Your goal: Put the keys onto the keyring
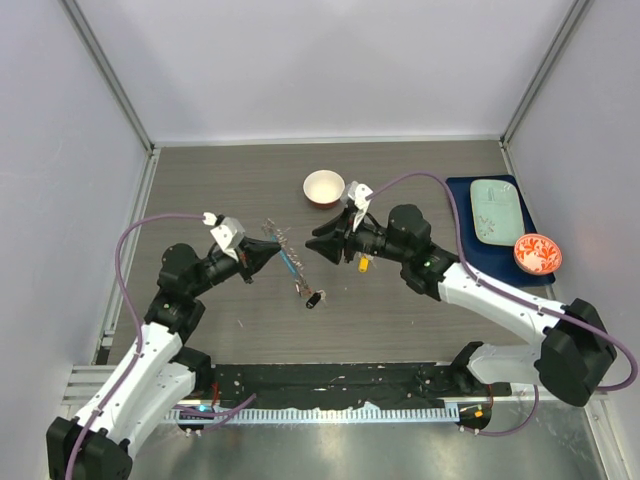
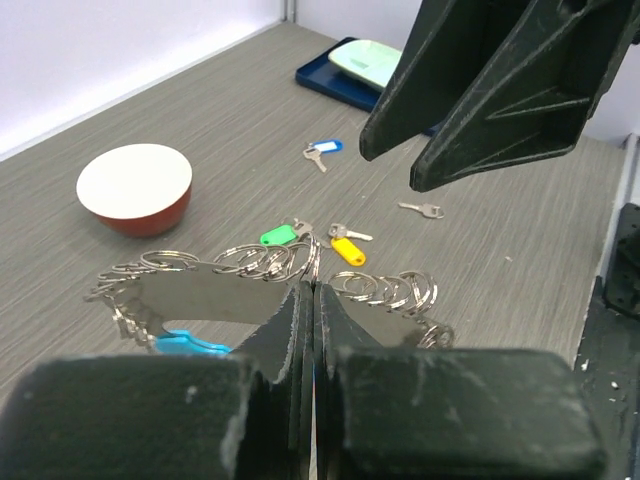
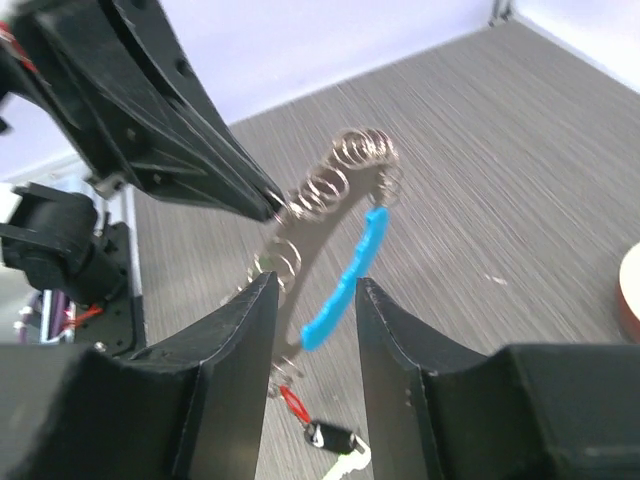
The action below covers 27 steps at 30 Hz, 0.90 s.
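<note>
My left gripper (image 1: 272,253) (image 2: 314,290) is shut on the keyring (image 1: 283,247) (image 2: 262,262), a coiled silvery wire loop held above the table, with its curved blue tag (image 1: 290,263) (image 2: 186,343) (image 3: 345,285). A key with a black tag (image 1: 314,298) (image 3: 336,437) lies on the table. My right gripper (image 1: 313,245) (image 3: 315,283) faces the loop from the right, open and holding nothing; the blue tag shows through its gap. Loose on the table lie a green-tagged key (image 2: 280,235), a yellow-tagged key (image 1: 362,264) (image 2: 347,250), a blue-tagged key (image 2: 323,148) and a plain key (image 2: 424,209).
A small white bowl (image 1: 323,187) (image 2: 134,186) with a red outside stands behind the grippers. At the right a blue tray (image 1: 463,200) carries a pale green plate (image 1: 497,210), with a red patterned bowl (image 1: 537,254) at its near corner. Grey walls enclose the table.
</note>
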Each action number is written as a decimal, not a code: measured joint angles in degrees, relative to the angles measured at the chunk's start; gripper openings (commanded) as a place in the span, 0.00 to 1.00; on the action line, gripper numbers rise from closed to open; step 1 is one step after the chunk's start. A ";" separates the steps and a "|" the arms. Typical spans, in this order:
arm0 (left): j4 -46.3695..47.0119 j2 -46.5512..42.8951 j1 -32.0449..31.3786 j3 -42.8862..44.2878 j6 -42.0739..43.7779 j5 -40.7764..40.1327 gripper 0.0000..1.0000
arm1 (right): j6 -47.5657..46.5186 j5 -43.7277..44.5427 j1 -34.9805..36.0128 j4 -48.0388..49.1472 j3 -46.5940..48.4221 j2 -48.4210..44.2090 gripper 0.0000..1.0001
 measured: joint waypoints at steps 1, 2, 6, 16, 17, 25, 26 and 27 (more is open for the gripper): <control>1.18 0.28 0.00 -0.28 -0.66 0.52 0.00 | 0.61 -0.70 0.00 1.38 0.00 0.09 0.40; 2.16 0.52 0.00 -0.55 -1.38 0.98 0.00 | 1.27 -1.77 0.00 3.15 0.00 0.35 0.38; 4.94 0.98 0.00 -1.18 -3.48 2.05 0.00 | 4.46 -6.25 0.00 9.18 0.02 3.15 0.35; 9.62 1.05 0.00 -1.53 -7.04 3.17 0.00 | 9.55 -11.91 0.00 14.43 0.02 8.87 0.35; 10.05 1.16 0.00 -1.55 -7.37 3.34 0.00 | 9.90 -12.15 0.00 15.02 0.02 9.03 0.34; 11.98 1.40 0.00 -1.70 -8.81 4.26 0.00 | 11.89 -13.35 0.00 19.04 0.04 10.56 0.35; 12.20 1.42 0.00 -1.77 -8.92 4.39 0.00 | 12.11 -13.38 0.00 19.52 0.04 10.75 0.35; 12.31 1.42 0.00 -1.81 -8.98 4.48 0.00 | 12.41 -13.40 0.00 19.82 0.04 10.82 0.35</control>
